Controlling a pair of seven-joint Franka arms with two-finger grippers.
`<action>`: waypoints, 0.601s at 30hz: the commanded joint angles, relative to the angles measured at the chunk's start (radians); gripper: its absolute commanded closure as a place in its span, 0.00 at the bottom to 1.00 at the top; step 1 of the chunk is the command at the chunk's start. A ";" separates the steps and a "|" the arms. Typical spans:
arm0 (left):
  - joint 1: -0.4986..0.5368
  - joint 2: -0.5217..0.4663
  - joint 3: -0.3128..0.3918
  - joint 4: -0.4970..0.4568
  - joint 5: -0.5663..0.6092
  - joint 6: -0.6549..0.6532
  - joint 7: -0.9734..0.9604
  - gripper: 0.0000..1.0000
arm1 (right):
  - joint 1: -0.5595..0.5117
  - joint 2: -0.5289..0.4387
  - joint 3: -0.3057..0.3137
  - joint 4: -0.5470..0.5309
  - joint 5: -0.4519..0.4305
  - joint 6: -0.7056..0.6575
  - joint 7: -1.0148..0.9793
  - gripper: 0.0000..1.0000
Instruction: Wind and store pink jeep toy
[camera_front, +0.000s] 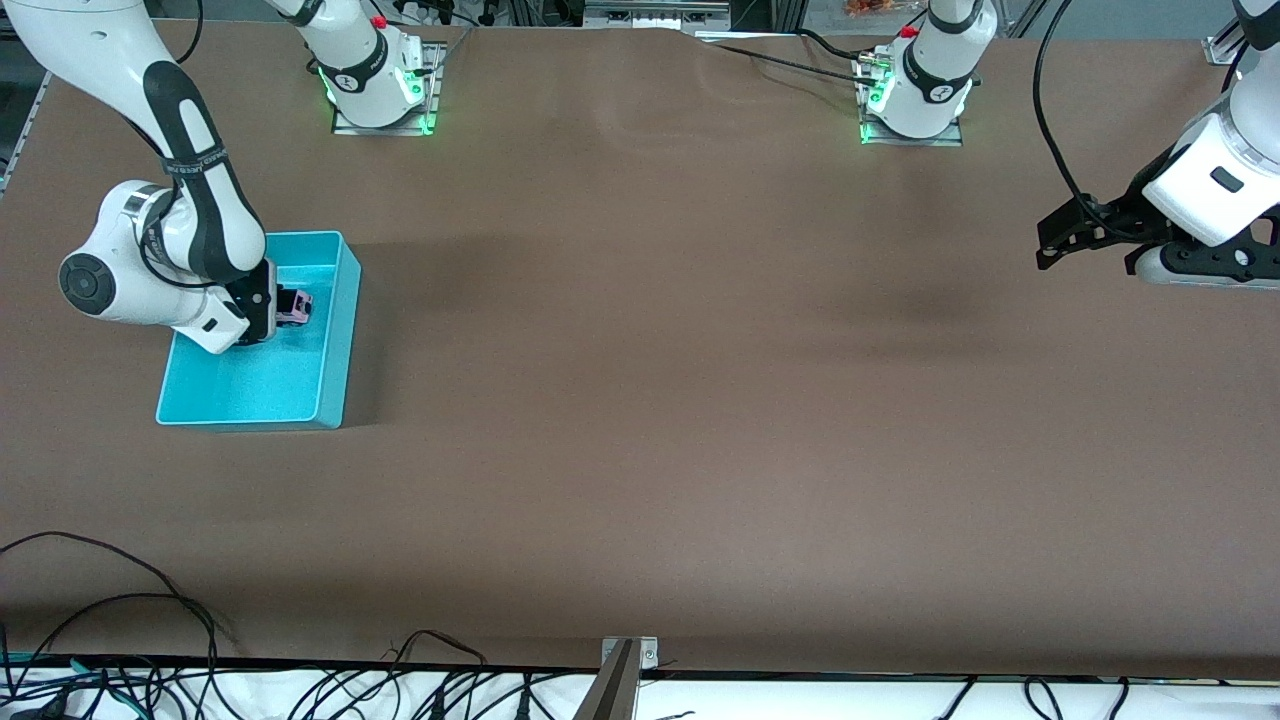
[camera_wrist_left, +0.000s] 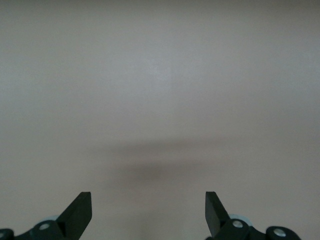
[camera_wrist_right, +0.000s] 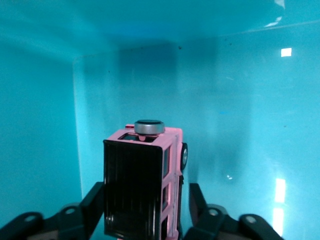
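front view: right hand is down inside the turquoise bin, which sits on the brown worktop near the right arm's end; the pink jeep toy shows at its fingertips. left hand hangs over the worktop's edge at the left arm's end, waiting. left wrist view: left hand fingers spread wide over bare worktop. right wrist view: right hand opens to let go of the pink jeep toy, black roof toward the camera, inside the turquoise bin.
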 joint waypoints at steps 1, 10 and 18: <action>-0.011 0.021 0.010 0.042 0.030 -0.028 -0.013 0.00 | 0.002 -0.011 0.013 0.096 0.023 -0.125 -0.024 0.00; -0.007 0.020 0.010 0.042 0.021 -0.030 -0.022 0.00 | 0.015 -0.009 0.041 0.403 0.047 -0.386 0.004 0.00; 0.010 0.004 0.010 0.051 0.001 -0.030 -0.021 0.00 | 0.035 0.001 0.042 0.615 0.075 -0.486 0.230 0.00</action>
